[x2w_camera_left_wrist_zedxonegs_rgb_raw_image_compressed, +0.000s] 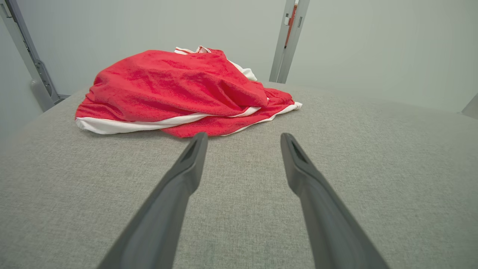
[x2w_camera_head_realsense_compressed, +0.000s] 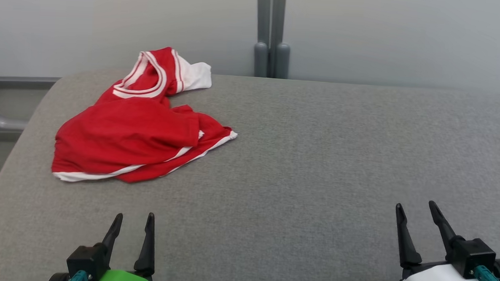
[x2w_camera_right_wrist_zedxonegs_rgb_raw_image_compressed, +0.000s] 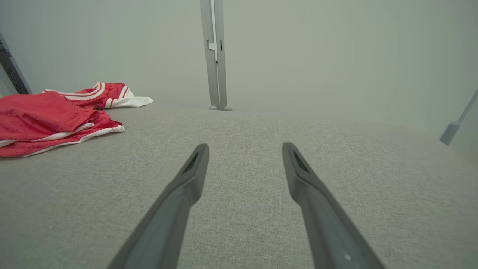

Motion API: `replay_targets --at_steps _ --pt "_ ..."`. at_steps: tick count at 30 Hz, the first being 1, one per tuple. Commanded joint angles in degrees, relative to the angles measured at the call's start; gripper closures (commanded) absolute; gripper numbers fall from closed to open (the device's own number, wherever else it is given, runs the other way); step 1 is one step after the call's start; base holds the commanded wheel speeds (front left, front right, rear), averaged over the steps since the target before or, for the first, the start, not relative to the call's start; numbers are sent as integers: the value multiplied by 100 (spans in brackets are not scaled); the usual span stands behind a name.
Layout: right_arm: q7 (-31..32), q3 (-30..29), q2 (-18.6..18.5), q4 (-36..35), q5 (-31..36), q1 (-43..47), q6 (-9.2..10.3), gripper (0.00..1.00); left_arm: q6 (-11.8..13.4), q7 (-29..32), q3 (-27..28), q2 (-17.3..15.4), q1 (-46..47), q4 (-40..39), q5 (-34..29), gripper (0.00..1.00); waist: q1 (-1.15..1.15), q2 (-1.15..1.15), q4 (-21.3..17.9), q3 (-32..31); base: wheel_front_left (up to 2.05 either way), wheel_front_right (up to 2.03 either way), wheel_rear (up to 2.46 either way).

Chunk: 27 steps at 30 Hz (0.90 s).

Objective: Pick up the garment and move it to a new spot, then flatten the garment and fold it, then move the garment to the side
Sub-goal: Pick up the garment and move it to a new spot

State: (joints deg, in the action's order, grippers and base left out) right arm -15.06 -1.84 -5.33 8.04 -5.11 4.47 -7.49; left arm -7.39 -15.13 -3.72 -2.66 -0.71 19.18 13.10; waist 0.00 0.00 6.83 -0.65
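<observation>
One crumpled red garment [x2w_camera_head_realsense_compressed: 136, 139] at the worktop's [x2w_camera_head_realsense_compressed: 316, 160] far left, nothing gripped.
Two pairs: my left fingers [x2w_camera_head_realsense_compressed: 147, 241] and right fingers [x2w_camera_head_realsense_compressed: 404, 238] both gape wide and empty, well short of it. Pinching a single layer could drag the heap off the nearby left edge.

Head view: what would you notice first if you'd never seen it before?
The bright red shirt with white trim jumps out, crumpled at the far left of the grey table. Next come the two open, empty grippers at the near edge: the left gripper nearest the shirt, the right gripper far off to the right.
</observation>
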Motion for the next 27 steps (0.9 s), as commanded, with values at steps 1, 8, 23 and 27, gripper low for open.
replay_targets --at_steps 1,8,23,27 --pt "-18 52 6 15 -35 16 0 0 -15 -3 51 -39 -82 32 -48 0 0 0 678 -120 0 0 0" --pt "-18 407 2 58 -88 -121 1 0 -3 -4 253 -36 -370 31 26 0 0 0 1306 -220 0 0 0" --pt "-18 512 -210 -26 -7 -606 1 0 -14 269 -740 -235 1531 502 286 0 0 0 796 1077 0 0 0" --pt "-18 573 -308 -81 48 -1009 1 0 -15 977 -1310 -411 2898 964 445 0 0 0 593 1851 0 0 0"
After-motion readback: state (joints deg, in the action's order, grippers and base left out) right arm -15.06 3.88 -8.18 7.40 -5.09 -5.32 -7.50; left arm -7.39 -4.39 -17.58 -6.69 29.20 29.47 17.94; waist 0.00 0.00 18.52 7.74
